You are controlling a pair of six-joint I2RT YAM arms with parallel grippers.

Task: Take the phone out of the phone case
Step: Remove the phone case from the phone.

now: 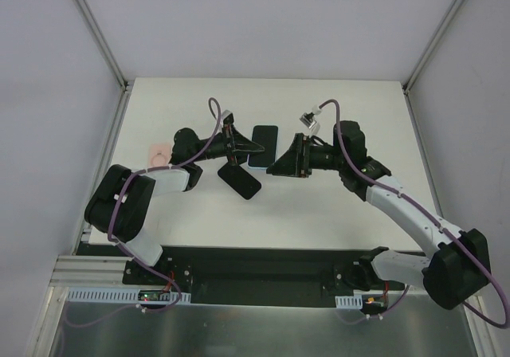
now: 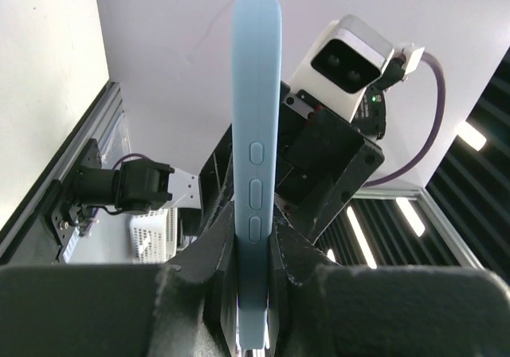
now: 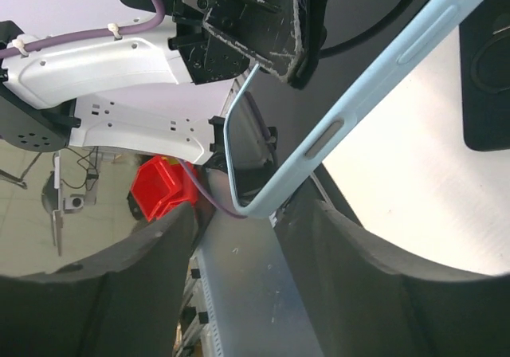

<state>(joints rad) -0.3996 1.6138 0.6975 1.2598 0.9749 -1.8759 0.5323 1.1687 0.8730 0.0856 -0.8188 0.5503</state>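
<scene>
Pinches pale-blue phone case edgewise in left claw; holds right claw spread about its corner. Cannot tell case's contents, seen edge-on.

Black phone and pink item flank the left arm; the table's near strip lies bare.

A robot lab
White walls are boxing in a bench where robot arms are trailing purple cables.
</scene>
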